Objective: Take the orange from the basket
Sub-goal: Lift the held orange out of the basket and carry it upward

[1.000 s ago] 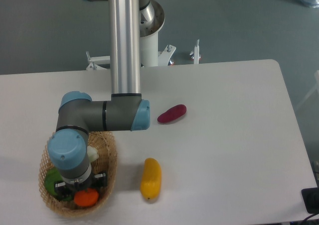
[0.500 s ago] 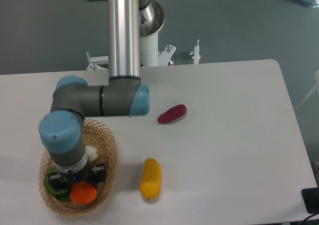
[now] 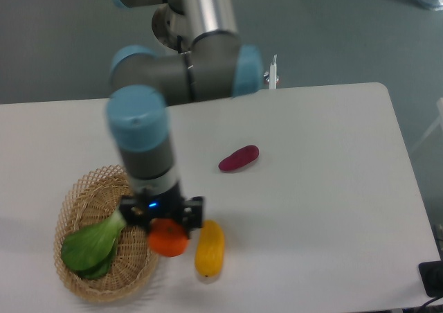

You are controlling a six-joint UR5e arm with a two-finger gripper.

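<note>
Gripper (image 3: 168,234) is clamped on the orange (image 3: 168,239), holding it just past the right rim of the basket (image 3: 86,188), betw. basket and yellow fruit (image 3: 209,249). Fingers mostly hidden under the black wrist block w/ a blue light; only the orange's lower part shows. Arm comes down from the top of the view, grey tube w/ blue joint caps, a bit motion-blurred.

Surface: white table (image 3: 325,188), rounded far-right corner, grey floor behind. Count: 1 orange, 1 basket, 1 yellow fruit, 1 dark red oblong veg (image 3: 239,158) lying alone mid-table, 1 leafy green w/ white stem (image 3: 93,242) in the basket. Dark object at bottom-right edge cut off; blue thing at top-right corner cut off too.
</note>
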